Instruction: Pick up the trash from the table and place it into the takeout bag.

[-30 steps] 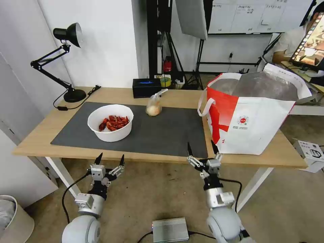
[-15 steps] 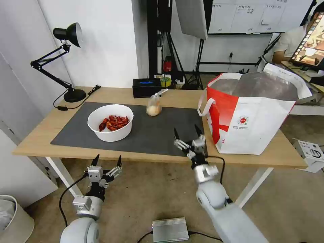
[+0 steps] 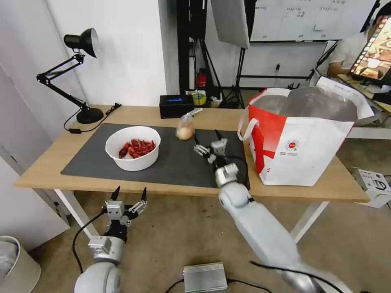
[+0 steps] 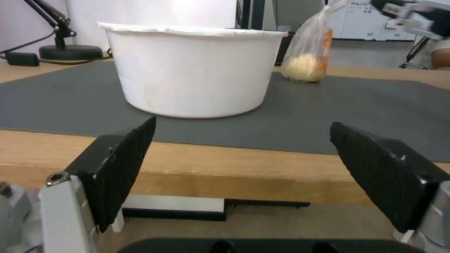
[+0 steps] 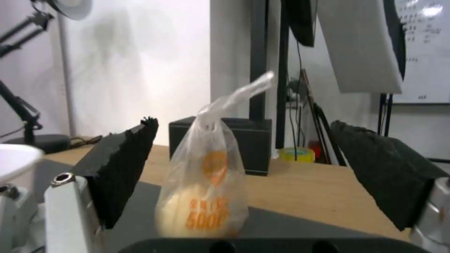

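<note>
My right gripper [image 3: 207, 141], jaws wide, hangs over the mat [image 3: 179, 162], bare around it, near the knotted bag [image 3: 185, 128]. My left gripper [image 3: 129, 194], also wide, sits below the table's [image 3: 49, 171] near edge, by the bowl [image 3: 133, 147].

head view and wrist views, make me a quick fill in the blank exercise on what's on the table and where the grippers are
1. The white bowl of red shells sits on the dark ____.
2. The right gripper is open over the mat, facing the knotted clear ____.
3. The left gripper is open, below the ____ edge.
4. The red-and-white takeout bag stands at the table's ____ end.

Missing words: mat; bag; table; right
</note>
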You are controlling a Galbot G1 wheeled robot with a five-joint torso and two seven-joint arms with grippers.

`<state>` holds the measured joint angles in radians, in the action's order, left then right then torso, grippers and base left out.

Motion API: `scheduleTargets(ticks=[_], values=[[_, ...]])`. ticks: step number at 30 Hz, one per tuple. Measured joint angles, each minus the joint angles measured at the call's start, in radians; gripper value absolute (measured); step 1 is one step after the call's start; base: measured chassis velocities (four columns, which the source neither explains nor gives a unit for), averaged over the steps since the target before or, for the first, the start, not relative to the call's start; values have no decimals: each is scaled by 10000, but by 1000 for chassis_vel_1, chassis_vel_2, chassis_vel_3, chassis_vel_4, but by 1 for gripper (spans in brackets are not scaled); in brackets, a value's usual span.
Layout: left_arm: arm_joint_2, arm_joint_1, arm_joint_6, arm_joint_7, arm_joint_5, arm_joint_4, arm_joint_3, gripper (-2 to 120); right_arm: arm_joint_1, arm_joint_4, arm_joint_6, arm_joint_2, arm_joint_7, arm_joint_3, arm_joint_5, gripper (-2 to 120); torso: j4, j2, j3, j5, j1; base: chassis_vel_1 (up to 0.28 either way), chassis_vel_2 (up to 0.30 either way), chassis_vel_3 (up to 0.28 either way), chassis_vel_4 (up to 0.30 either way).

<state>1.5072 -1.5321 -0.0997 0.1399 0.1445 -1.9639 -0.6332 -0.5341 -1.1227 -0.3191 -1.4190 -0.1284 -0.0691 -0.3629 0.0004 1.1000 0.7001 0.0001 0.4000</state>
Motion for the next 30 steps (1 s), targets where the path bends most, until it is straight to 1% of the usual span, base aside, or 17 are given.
scheduleTargets(ticks=[1,3,15,17,19,21,22,24,25,26,30], values=[[0,0,0,0,0,0,0,100,0,0,0,0,0,0,0,92,0,0,0,0,0,0,0,0,0],[30,-31,-17,8,-4,-3,-10,100,378,403,119,-207,-25,-36,-180,92,-2,-5,6,3,9,0,0,0,0],[40,-90,-154,65,-8,13,-85,100,729,86,884,-175,-472,-452,-867,92,-3,-3,1,0,2,0,0,0,0],[33,-85,-155,66,-8,14,-85,100,907,43,1213,-134,-648,-604,-1035,93,-3,-2,0,-1,1,0,0,0,0],[33,-85,-155,66,-8,13,-85,100,966,42,1337,-126,-713,-654,-1091,93,-3,-1,-1,-1,0,0,0,0,0],[35,-101,-155,69,-10,14,-90,100,1267,114,2033,-171,-1053,-790,-1507,94,-4,-1,-1,-1,1,0,0,0,0],[35,-101,-155,69,-10,14,-90,100,1267,114,2033,-171,-1053,-790,-1507,94,-4,-1,-1,-1,1,0,0,0,0],[38,-119,-155,71,-11,14,-109,100,1449,249,2488,-259,-1209,-824,-1745,97,-3,-1,-1,-1,0,0,0,0,0],[38,-119,-155,71,-11,14,-109,100,1449,249,2488,-259,-1209,-824,-1745,97,-3,-1,-1,-1,0,0,0,0,0],[39,-124,-155,73,-11,14,-116,100,1537,305,2728,-302,-1288,-843,-1829,99,-3,-1,-1,-1,0,0,0,0,0],[52,-145,-156,81,-13,14,-123,100,1737,459,3280,-372,-1406,-973,-2208,100,-4,-1,-1,-1,0,0,0,0,0]])
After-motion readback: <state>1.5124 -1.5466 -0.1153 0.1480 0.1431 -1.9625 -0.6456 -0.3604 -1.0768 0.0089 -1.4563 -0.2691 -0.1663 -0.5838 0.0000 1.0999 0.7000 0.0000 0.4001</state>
